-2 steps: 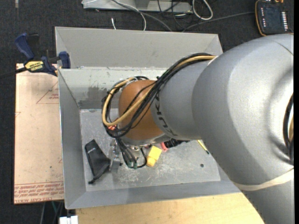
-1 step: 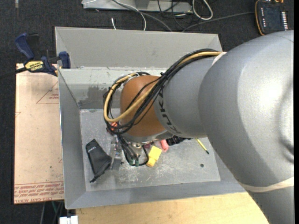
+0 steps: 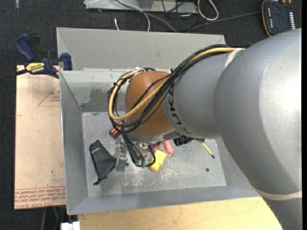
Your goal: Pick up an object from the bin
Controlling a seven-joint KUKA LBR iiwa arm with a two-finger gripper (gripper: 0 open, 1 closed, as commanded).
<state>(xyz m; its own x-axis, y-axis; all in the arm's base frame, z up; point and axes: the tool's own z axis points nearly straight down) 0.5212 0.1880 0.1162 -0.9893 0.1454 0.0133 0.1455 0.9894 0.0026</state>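
Note:
My gripper (image 3: 121,158) hangs low over the front left part of the bin floor, under the arm's orange cover. Just left of it, close to touching, lies a black folded thing (image 3: 101,160) with a thin tail trailing toward the front wall. To the right of the gripper sit a green-edged dark piece (image 3: 139,162), a yellow block (image 3: 157,163) and a pink piece (image 3: 168,148), bunched together and partly hidden under the arm.
A thin yellow stick (image 3: 207,149) and a small black piece (image 3: 180,140) lie to the right on the bin floor. The arm covers the middle and back of the bin. Bare floor shows along the front wall and in the right front corner.

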